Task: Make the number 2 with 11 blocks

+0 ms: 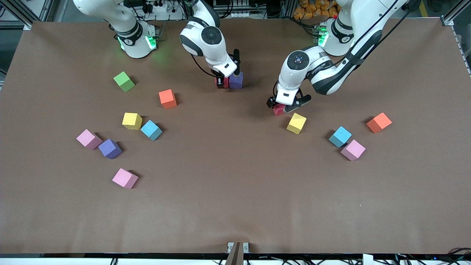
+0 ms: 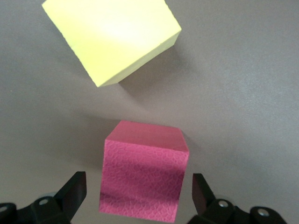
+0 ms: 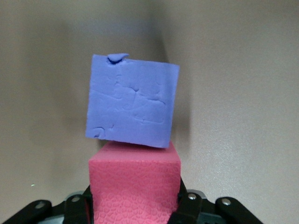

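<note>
I've got the right gripper (image 1: 223, 81) down at the table's middle, near the robot bases, clamped on a red block (image 3: 134, 184) that sits touching a purple block (image 1: 236, 80). The left gripper (image 1: 284, 109) has its fingers spread wide on either side of a second red block (image 2: 144, 171), not touching it; a yellow block (image 1: 296, 123) lies just beside it, nearer the front camera. No number 2 formed. The other blocks are scattered toward both table ends, with a green cube (image 1: 124, 81) toward the right arm's end.
</note>
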`<action>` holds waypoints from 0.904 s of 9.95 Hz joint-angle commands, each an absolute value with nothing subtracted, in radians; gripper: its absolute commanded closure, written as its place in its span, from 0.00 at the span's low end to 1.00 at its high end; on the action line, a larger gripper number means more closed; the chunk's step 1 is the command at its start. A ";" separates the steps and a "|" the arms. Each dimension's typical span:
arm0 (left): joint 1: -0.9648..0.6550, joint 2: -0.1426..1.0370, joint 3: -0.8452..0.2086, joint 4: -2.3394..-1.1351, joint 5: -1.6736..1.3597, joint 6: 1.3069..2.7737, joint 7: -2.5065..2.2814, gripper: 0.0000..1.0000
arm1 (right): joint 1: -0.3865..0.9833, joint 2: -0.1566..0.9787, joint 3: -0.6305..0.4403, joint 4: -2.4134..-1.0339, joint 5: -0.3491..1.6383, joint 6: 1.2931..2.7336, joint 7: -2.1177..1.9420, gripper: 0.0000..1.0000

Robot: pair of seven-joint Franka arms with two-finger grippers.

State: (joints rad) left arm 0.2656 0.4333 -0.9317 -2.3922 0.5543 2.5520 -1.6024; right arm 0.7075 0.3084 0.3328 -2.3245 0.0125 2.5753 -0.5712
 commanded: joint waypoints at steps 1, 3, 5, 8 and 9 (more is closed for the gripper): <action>0.261 0.469 -0.898 -2.361 0.595 2.554 -1.603 0.00 | 0.683 0.301 0.359 -2.332 0.008 2.571 -0.557 0.56; 0.262 0.482 -0.894 -2.355 0.598 2.554 -1.601 0.95 | 0.673 0.301 0.371 -2.332 0.008 2.569 -0.558 0.55; 0.271 0.479 -0.894 -2.355 0.595 2.554 -1.620 1.00 | 0.669 0.302 0.371 -2.333 0.008 2.572 -0.558 0.55; 0.270 0.453 -0.911 -2.346 0.585 2.524 -1.780 1.00 | 0.670 0.311 0.371 -2.333 0.005 2.589 -0.558 0.55; 0.281 0.453 -0.955 -2.330 0.578 2.469 -1.855 1.00 | 0.673 0.311 0.370 -2.335 0.005 2.591 -0.558 0.54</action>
